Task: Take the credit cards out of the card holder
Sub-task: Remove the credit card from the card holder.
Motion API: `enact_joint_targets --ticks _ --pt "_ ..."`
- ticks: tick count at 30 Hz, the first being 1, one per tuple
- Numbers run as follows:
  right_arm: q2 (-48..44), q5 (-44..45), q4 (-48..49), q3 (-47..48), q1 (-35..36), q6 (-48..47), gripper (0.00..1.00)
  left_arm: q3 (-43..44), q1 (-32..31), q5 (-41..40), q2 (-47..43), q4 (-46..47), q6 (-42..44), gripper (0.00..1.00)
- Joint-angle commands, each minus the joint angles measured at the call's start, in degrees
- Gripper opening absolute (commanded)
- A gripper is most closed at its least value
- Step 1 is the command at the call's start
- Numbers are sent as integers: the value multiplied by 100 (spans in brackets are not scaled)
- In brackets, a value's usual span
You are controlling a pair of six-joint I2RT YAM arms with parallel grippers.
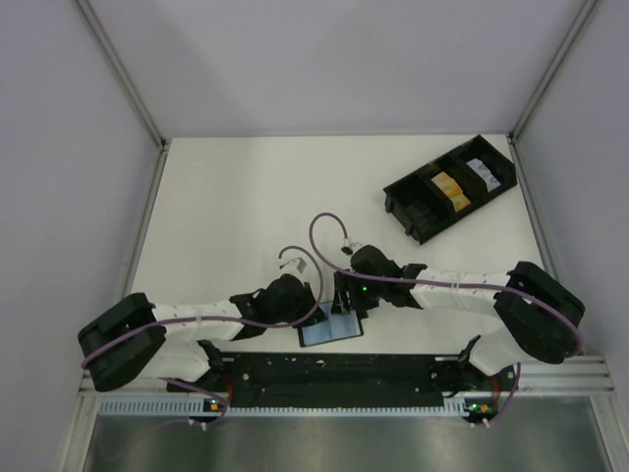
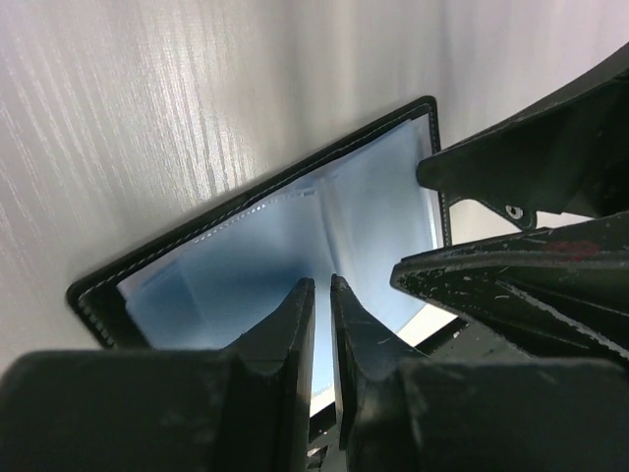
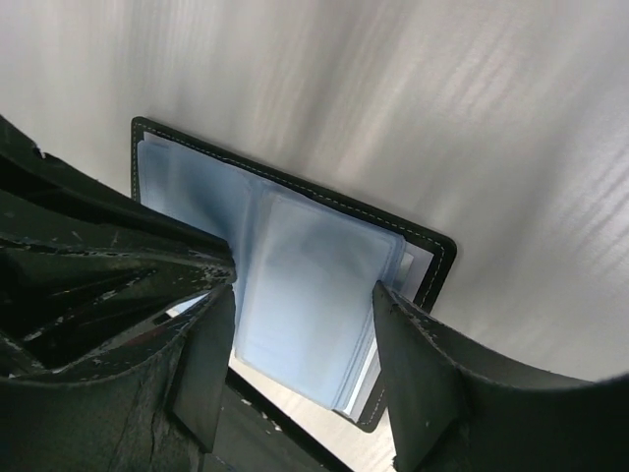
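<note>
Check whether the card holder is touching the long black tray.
Apart. The top view shows the card holder at the near edge and the black tray far back on the right, bare table between them.

No legible text, dark marks on white item (image 1: pixel 481 168) in black tray (image 1: pixel 413 205), too small to read

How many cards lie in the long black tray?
2 in the tray: an orange-yellow card in the middle compartment, a whitish card in the right-end one. Others may be hidden.
</note>
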Motion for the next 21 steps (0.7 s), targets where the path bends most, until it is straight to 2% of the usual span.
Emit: enact_joint_targets --ticks 1,7,13,21 --pt "168 -550 616 -79 -12 230 57 -78 -20 -19 48 241 -22 16" --pt "116 -787 986 -18 -12 230 55 -104 -20 -1 118 311 -48 16" --pt "-7 -709 793 105 -4 63 54 -183 -20 -150 -118 224 -74 15" --pt "-482 -76 38 88 -12 -86 54 -69 -20 -686 -1006 -777 119 19"
